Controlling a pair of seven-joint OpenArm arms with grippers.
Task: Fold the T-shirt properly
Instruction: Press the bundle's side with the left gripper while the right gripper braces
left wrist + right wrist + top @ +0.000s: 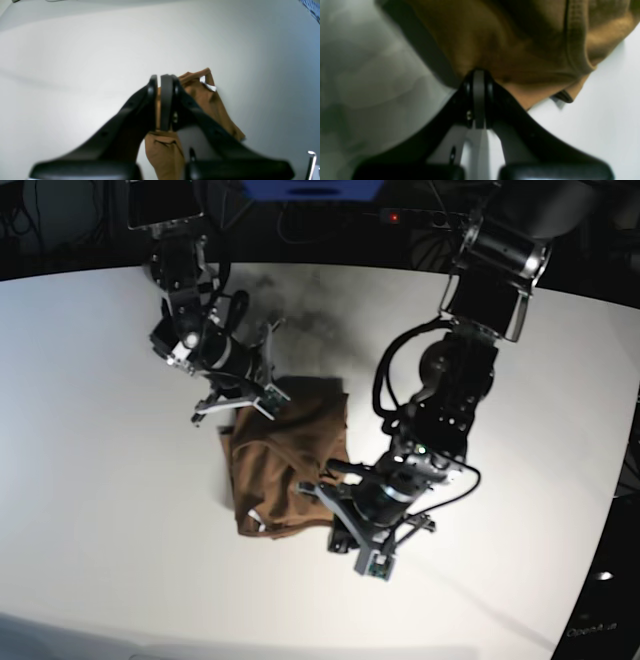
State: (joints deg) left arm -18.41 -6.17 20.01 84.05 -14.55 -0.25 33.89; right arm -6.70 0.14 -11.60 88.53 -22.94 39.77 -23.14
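The T-shirt (pixel 288 470) is being held by the right arm over the middle of the white table (pixel 90 430), its tan-brown cloth bunched into a rumpled, roughly folded heap that is resting on the tabletop.

In the base view, the right gripper (pixel 262 402) is being pressed onto the far edge of the cloth, at the upper left of the heap. In the right wrist view the right gripper (pixel 479 75) is seen with its jaws brought fully together, and the T-shirt (pixel 520 45) is being pinched at their tips; the fabric is spreading up and to the right from the fingertips, a stitched hem band is curving down on the right side, and a lower layer of cloth is hanging just beyond the right finger (pixel 490 87).

The left gripper (pixel 322 490) is being held at the near right edge of the heap in the base view. In the left wrist view the left gripper (pixel 162 82) is likewise closed, and nothing is being clamped between the two fingers (pixel 166 100). Cloth is being seen beyond and to the right of the fingertips, where a small white tag (pixel 208 85) is showing, and a further fold is hanging below the jaws toward the camera.
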